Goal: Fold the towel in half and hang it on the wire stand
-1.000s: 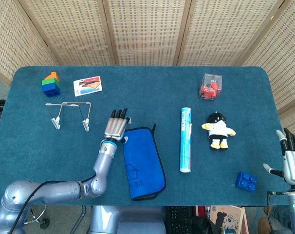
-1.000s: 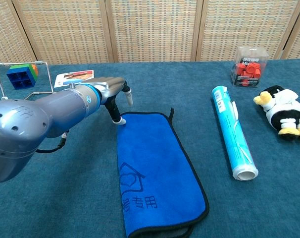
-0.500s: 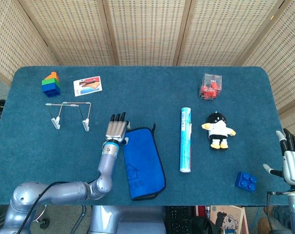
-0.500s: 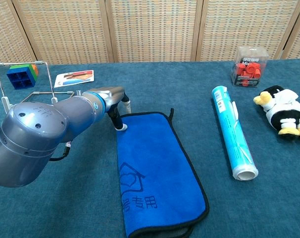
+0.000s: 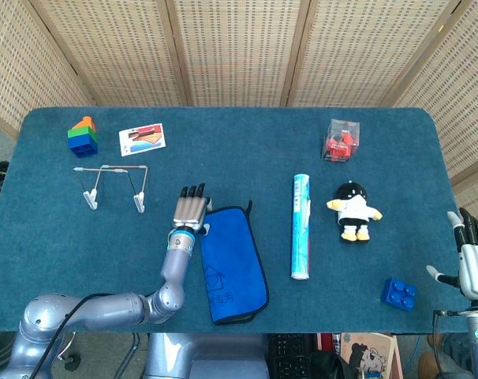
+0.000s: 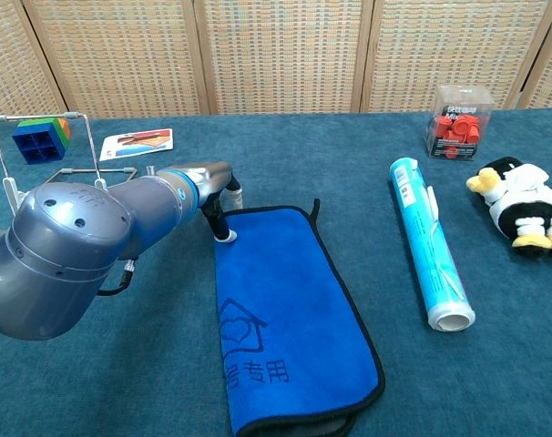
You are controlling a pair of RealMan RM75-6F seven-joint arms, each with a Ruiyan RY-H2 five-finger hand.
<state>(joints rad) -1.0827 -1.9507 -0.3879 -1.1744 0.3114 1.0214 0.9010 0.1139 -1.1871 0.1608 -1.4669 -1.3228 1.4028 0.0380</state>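
A blue towel (image 5: 233, 264) (image 6: 294, 319) with a dark hem lies flat and lengthwise on the teal table, a house logo at its near end. My left hand (image 5: 190, 209) (image 6: 217, 189) is at the towel's far-left corner, fingers stretched out, with a pale fingertip (image 6: 226, 238) touching that corner and nothing gripped. The wire stand (image 5: 113, 185) (image 6: 9, 193) stands upright and bare to the left of the hand. My right hand (image 5: 474, 257) hangs open off the table's right edge, seen only in the head view.
A blue-and-white roll (image 5: 300, 227) (image 6: 431, 255) lies to the right of the towel, with a penguin plush (image 5: 353, 210) (image 6: 522, 209) beyond it. A clear box of red pieces (image 5: 341, 140), a blue brick (image 5: 398, 293), a coloured block stack (image 5: 83, 136) and a card (image 5: 142, 139) sit around the edges.
My left hand has drawn back a little toward me and lowered, so its fingertip now sits on the towel's far-left corner. The towel and right hand have not moved.
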